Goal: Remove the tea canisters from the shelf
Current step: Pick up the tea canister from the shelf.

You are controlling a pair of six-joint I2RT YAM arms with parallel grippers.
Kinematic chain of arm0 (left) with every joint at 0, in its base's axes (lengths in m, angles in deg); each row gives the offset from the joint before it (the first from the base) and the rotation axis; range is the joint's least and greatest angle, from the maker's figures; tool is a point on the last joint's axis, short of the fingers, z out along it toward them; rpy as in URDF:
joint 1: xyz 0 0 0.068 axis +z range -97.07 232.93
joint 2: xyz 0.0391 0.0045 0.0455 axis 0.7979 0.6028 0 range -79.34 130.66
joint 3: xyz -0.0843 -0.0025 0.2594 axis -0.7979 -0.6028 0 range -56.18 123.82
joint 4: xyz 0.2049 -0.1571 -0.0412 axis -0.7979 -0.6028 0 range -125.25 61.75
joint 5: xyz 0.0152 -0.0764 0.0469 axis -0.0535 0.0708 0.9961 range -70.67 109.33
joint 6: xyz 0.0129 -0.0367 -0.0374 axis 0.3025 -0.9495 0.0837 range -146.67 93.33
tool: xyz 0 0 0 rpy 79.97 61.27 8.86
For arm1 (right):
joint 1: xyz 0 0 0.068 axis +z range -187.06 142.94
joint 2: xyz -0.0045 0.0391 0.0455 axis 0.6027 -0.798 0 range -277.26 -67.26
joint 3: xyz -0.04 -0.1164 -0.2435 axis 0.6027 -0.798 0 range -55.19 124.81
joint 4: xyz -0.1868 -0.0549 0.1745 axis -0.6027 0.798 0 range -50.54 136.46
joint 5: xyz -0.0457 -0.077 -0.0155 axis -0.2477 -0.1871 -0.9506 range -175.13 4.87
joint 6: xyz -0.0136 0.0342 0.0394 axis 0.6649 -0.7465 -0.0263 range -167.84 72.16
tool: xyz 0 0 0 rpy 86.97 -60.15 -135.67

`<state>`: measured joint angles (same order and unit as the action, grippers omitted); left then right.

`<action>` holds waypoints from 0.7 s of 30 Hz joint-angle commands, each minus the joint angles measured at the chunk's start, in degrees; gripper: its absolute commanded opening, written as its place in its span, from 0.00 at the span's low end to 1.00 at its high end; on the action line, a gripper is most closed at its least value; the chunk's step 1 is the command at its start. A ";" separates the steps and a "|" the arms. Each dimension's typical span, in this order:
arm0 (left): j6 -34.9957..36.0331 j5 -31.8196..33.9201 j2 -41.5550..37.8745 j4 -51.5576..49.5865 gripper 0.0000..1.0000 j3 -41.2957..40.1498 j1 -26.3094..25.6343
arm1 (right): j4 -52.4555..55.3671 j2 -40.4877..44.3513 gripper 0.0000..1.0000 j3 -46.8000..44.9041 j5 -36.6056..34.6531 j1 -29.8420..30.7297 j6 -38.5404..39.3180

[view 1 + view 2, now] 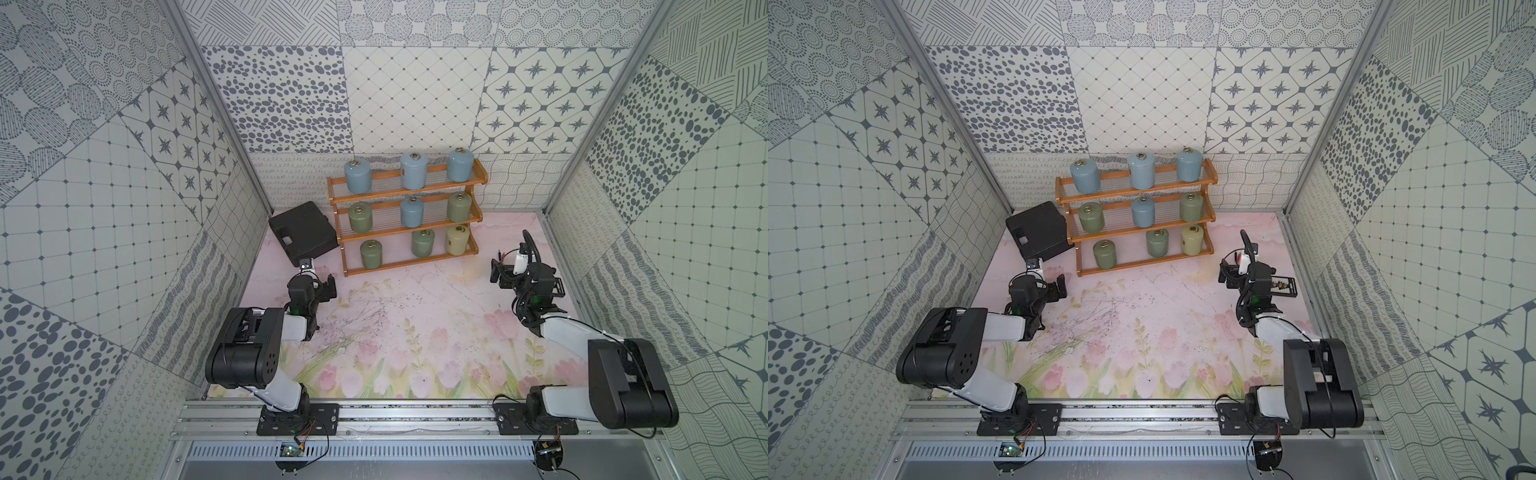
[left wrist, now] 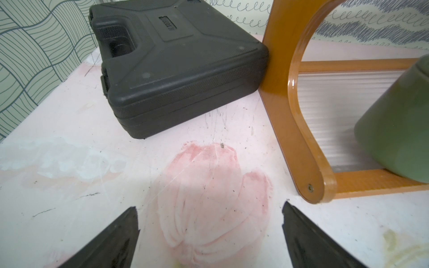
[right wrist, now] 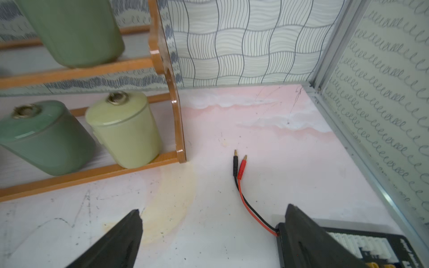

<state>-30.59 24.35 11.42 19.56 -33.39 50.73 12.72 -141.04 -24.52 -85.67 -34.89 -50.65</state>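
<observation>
The orange-brown shelf stands at the back with three tea canisters on each tier. The top row is light blue. The middle row has a blue one between two green. The bottom row has two green and one pale yellow. My left gripper hovers open over the mat by the shelf's left end, near a green canister. My right gripper is open off the shelf's right end, facing the yellow canister.
A flat black case lies against the shelf's left end. A black device with red and black leads lies under my right gripper by the right wall. Patterned walls close in the back and both sides.
</observation>
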 commanded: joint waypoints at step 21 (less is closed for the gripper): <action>0.75 -0.04 -3.71 3.01 1.00 -1.39 0.07 | 35.34 -6.95 1.00 46.89 14.61 14.39 -1.69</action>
<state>-30.59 24.39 10.53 19.59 -33.87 50.73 44.23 -145.74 18.63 -72.29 -21.80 -53.16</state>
